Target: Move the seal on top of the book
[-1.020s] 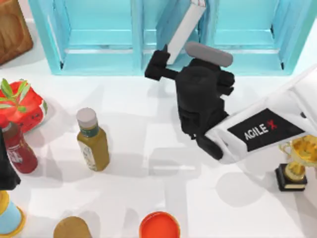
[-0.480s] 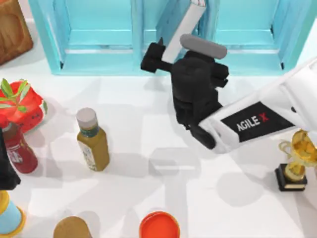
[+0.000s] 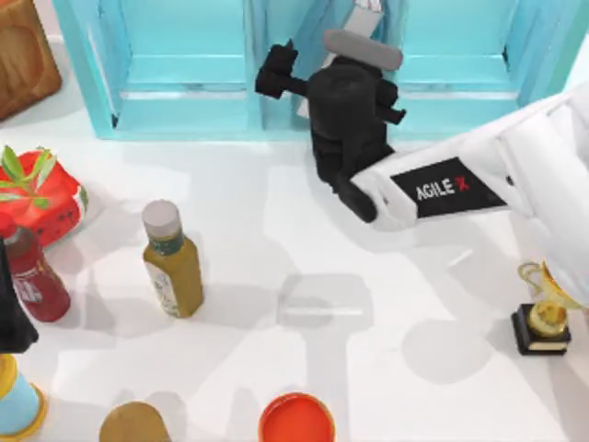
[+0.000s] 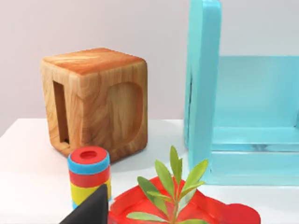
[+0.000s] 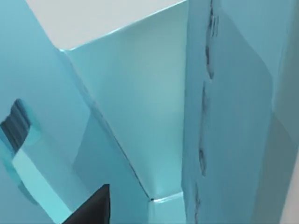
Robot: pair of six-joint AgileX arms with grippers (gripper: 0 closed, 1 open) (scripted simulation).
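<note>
My right gripper [image 3: 299, 87] is at the back of the table, pushed against the teal shelf unit [image 3: 184, 55], open. The book stands tilted in the shelf's middle opening, mostly hidden by the wrist. In the right wrist view the book [image 5: 135, 116] shows its teal cover and white page edges right beside a shelf wall [image 5: 233, 93]. A brown rounded top [image 3: 133, 425] cut by the table's front edge may be the seal; I cannot tell for sure. My left gripper [image 3: 9, 318] is parked at the left edge.
An olive bottle [image 3: 172, 262] stands left of centre, and a dark red bottle [image 3: 35, 276] and a red strawberry-like thing [image 3: 37, 193] sit at the left. A gold trophy [image 3: 548, 313] is at the right, an orange-red round thing [image 3: 295, 419] at the front, a wooden box [image 4: 96, 100] back left.
My right arm has moved away from the table's middle and further towards the shelf's middle opening. The left arm and the things have not moved.
</note>
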